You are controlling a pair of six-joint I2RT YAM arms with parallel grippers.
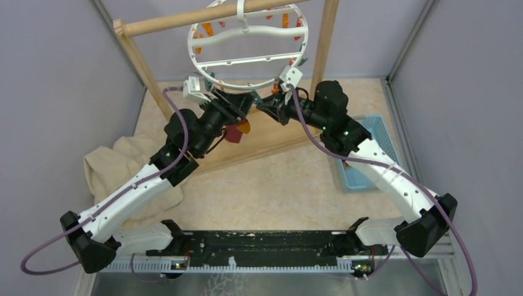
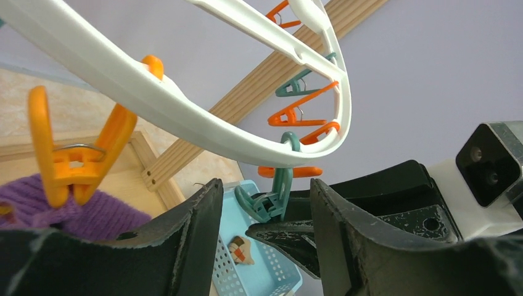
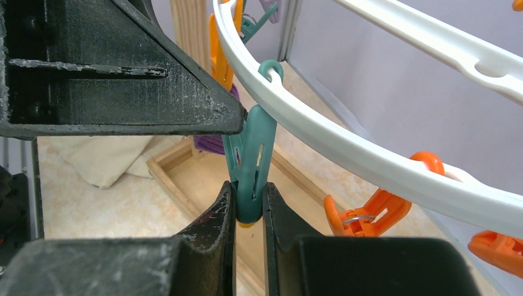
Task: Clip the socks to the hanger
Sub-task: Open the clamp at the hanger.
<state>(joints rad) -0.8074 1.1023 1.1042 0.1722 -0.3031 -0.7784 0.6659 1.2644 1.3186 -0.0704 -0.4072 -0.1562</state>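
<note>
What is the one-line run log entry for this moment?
left fingers: open near teal clip | right fingers: shut on teal clip of hanger | purple sock: hangs from orange clip | brown sock: in blue basket

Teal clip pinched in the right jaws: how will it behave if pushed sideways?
Likely pivots, not resists: the teal clip hangs from the hanger ring by a small loop. Thin plastic, probably light. Smooth sides, so it may slip in the grip.
</note>
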